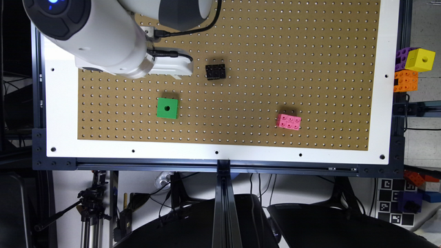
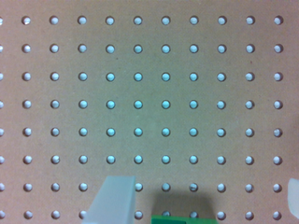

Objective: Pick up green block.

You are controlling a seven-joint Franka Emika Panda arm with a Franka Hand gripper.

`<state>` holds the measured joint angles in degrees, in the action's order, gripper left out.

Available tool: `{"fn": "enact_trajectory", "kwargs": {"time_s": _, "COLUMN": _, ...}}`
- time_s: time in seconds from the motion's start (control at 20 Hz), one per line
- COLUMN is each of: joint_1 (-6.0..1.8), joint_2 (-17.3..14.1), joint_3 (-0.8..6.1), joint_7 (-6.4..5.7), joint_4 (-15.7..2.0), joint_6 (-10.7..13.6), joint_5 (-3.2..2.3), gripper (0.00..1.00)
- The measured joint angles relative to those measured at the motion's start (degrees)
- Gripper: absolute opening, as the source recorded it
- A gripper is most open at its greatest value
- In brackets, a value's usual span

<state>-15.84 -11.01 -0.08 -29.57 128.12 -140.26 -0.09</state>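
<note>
The green block (image 1: 167, 108), a bright green cube with a round dark hole in its top face, lies flat on the brown pegboard (image 1: 258, 51) toward the exterior view's left. My gripper (image 1: 169, 66) hangs over the board a short way beyond the block, not touching it. In the wrist view the gripper (image 2: 205, 184) is open: one pale finger (image 2: 114, 200) and the edge of the other finger (image 2: 294, 192) stand far apart over bare pegboard. A sliver of the green block (image 2: 184, 219) peeks in at the frame's edge between them.
A black studded brick (image 1: 215, 71) sits just to the exterior view's right of the gripper. A pink studded brick (image 1: 288, 121) lies further right. Off the board's right edge are a yellow cube (image 1: 420, 59), a purple block (image 1: 401, 57) and an orange block (image 1: 406, 81).
</note>
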Motion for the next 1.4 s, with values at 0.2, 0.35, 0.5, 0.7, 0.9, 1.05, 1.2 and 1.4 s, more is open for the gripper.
{"fn": "enact_trajectory", "kwargs": {"time_s": 0.2, "joint_1": 0.04, "joint_2": -0.17, "joint_3": 0.35, "joint_7": 0.0, "joint_4": -0.98, "joint_6": 0.0, "joint_5": 0.0, "gripper": 1.0}}
{"fn": "enact_trajectory", "kwargs": {"time_s": 0.35, "joint_1": 0.05, "joint_2": -1.01, "joint_3": 0.46, "joint_7": 0.0, "joint_4": -2.2, "joint_6": 0.0, "joint_5": 0.0, "gripper": 1.0}}
{"fn": "enact_trajectory", "kwargs": {"time_s": 0.5, "joint_1": 0.06, "joint_2": -2.27, "joint_3": 0.59, "joint_7": -0.03, "joint_4": -3.72, "joint_6": 0.0, "joint_5": 0.0, "gripper": 1.0}}
{"fn": "enact_trajectory", "kwargs": {"time_s": 0.7, "joint_1": 0.07, "joint_2": -5.46, "joint_3": 1.0, "joint_7": -0.21, "joint_4": -7.86, "joint_6": 0.01, "joint_5": 0.0, "gripper": 1.0}}
{"fn": "enact_trajectory", "kwargs": {"time_s": 0.9, "joint_1": 0.07, "joint_2": -9.07, "joint_3": 1.12, "joint_7": -0.22, "joint_4": -12.09, "joint_6": 0.27, "joint_5": 0.0, "gripper": 1.0}}
{"fn": "enact_trajectory", "kwargs": {"time_s": 1.05, "joint_1": 0.07, "joint_2": -9.89, "joint_3": 1.14, "joint_7": -0.22, "joint_4": -12.97, "joint_6": 0.32, "joint_5": 0.0, "gripper": 1.0}}
{"fn": "enact_trajectory", "kwargs": {"time_s": 1.2, "joint_1": 0.07, "joint_2": -9.91, "joint_3": 1.16, "joint_7": -0.22, "joint_4": -12.98, "joint_6": 0.33, "joint_5": 0.0, "gripper": 1.0}}
{"fn": "enact_trajectory", "kwargs": {"time_s": 1.4, "joint_1": 0.07, "joint_2": -11.93, "joint_3": 1.17, "joint_7": -0.22, "joint_4": -12.98, "joint_6": -0.47, "joint_5": 0.0, "gripper": 1.0}}
